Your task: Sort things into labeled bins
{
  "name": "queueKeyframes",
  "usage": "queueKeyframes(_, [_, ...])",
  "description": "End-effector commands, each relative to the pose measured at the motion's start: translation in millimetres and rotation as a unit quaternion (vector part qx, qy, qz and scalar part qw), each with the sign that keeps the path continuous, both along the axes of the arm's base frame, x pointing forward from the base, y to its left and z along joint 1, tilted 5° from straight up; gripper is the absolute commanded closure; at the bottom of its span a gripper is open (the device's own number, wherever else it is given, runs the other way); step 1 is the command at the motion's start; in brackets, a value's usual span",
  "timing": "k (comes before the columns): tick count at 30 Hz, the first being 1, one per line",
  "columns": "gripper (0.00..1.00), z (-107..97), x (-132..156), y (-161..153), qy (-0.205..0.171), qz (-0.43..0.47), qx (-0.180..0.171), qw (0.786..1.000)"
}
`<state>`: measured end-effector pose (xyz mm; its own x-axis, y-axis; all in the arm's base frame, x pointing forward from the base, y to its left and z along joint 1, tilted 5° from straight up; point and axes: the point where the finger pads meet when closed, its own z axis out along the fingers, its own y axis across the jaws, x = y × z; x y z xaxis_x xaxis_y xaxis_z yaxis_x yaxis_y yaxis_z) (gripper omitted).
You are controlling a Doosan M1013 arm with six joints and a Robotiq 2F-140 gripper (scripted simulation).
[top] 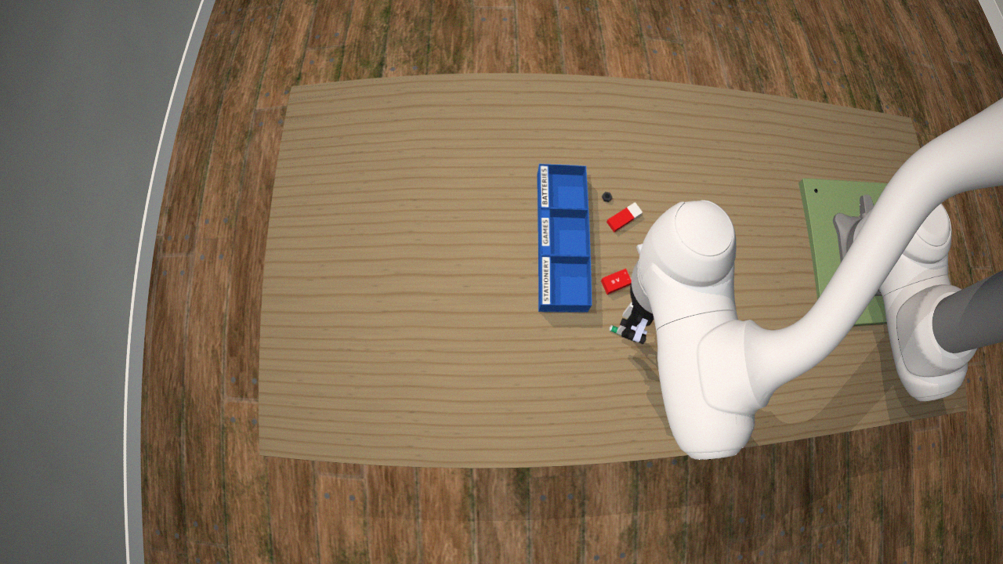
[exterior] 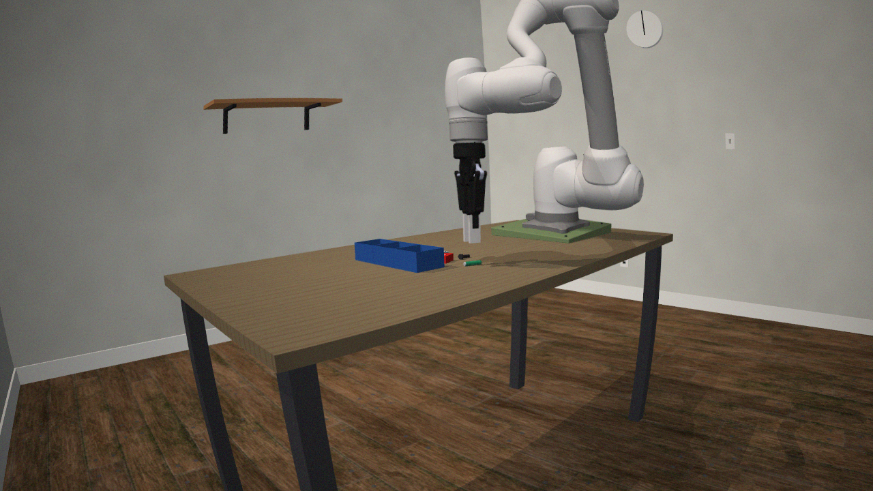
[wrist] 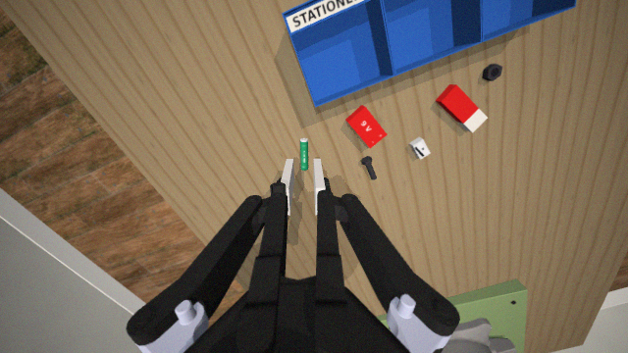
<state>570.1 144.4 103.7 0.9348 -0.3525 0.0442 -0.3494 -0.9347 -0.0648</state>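
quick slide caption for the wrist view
Gripper, slightly open and holding nothing, poised above a green battery lying on the table near the blue bins.

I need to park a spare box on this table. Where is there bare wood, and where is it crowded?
Bare wood lies on the label side of the blue three-compartment bin, out to the table's far edge. The strip between the bin and the green base plate is crowded: two red blocks, nut, bolt, green battery, and the open tool above it.
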Motion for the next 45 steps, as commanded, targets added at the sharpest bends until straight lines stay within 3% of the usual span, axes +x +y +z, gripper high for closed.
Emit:
queueKeyframes(1, [0.85,-11,1,1,0.000,0.000,0.000,1.000])
queueKeyframes(11, [0.85,-41,3,2,0.000,0.000,0.000,1.000])
queueKeyframes(34, [0.85,-53,4,2,0.000,0.000,0.000,1.000])
queueKeyframes(35, [0.97,-53,4,2,0.000,0.000,0.000,1.000])
queueKeyframes(45, [0.97,-53,4,2,0.000,0.000,0.000,1.000])
